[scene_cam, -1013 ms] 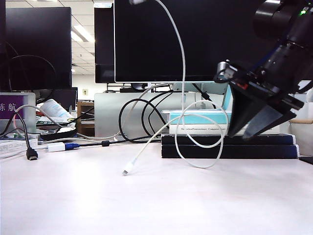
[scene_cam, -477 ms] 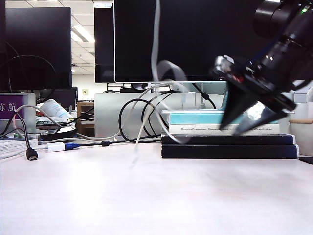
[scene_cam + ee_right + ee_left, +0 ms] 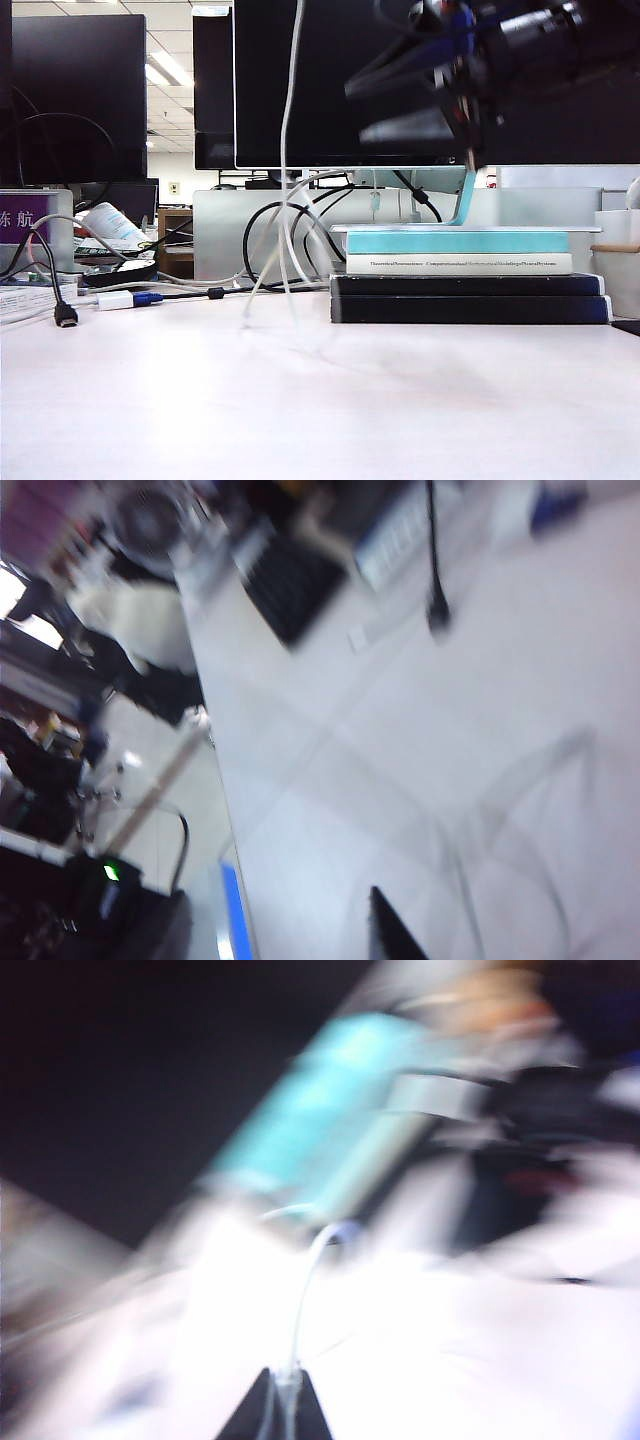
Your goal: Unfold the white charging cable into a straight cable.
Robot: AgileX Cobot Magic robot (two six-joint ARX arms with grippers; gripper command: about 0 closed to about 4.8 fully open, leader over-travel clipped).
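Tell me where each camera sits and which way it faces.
Exterior view: low at table level, facing the monitors and book stack; blurred right gripper up high.
Left wrist view: on the left arm, looking down the white charging cable from the shut left gripper.
Right wrist view: tilted over the table, both fingers showing.
Shared: cable, table.

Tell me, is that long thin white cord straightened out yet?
Not yet. The long thin white cord hangs from above, pinched in the shut left hand, but its blurred lower part doubles back above the table.
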